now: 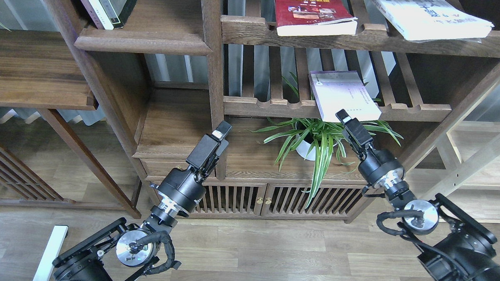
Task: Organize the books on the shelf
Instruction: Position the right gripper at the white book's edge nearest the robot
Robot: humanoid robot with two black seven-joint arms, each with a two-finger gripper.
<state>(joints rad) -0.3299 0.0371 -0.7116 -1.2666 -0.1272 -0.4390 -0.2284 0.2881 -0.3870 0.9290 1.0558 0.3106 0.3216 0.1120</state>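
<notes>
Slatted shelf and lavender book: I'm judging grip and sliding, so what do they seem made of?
The slatted shelf looks like dark-stained wood with a matt finish: grain shows along its scalloped rail. The lavender book looks like a paperback, with a thin, smooth paper cover, probably slightly glossy; its front end overhangs the rail.

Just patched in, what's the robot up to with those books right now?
It's sorting books on the bookcase. The right gripper is at the front edge of the pale lavender book lying on a slatted shelf; a grasp isn't clear. The left gripper hangs free, holding nothing. The red book and the white book lie on the slatted shelf above.
</notes>
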